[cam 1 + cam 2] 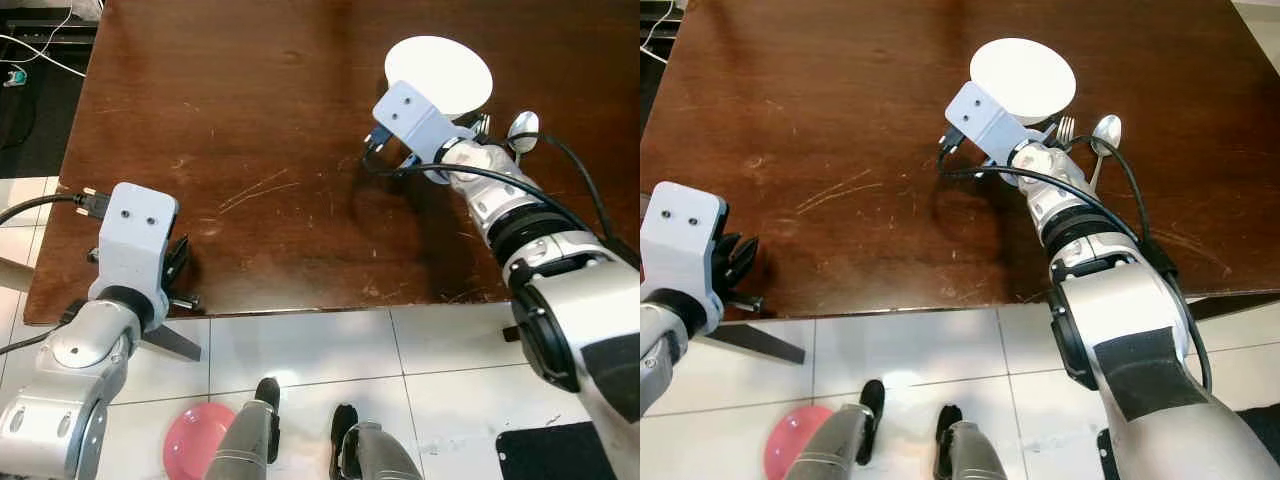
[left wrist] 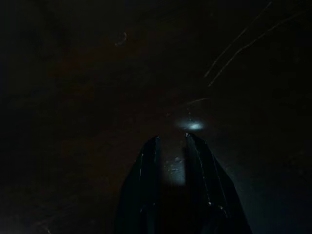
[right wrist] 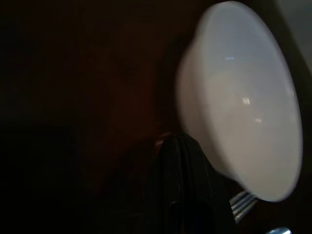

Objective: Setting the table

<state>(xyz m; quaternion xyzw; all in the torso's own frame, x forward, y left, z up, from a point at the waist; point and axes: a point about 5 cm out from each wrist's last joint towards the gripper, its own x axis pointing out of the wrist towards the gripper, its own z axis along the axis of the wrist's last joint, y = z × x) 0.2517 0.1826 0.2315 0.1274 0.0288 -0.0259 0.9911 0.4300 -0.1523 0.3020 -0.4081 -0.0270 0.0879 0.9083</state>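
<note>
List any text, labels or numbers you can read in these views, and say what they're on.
None: no readable word, label, brand or number shows in any view.
The white bowl, the fork and the spoon on the wooden table carry no print.
The camera housings above the left pincer and the right pincer show only screw holes.
The pink plate on the floor is plain.

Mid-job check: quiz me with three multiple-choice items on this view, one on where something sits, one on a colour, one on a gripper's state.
1. Where do the fork and spoon lie?
A. On the floor
B. On the table beside the bowl
C. Inside the bowl

2. What colour is the bowl?
A. White
B. Pink
C. Blue

3. How are the right gripper's fingers?
A. Spread wide
B. Clamped on the spoon
C. Closed together, holding nothing

Answers: B, both lie on the table at the bowl's right; A, it shows white; C, the right wrist view shows the fingers together by the bowl's wall.
</note>
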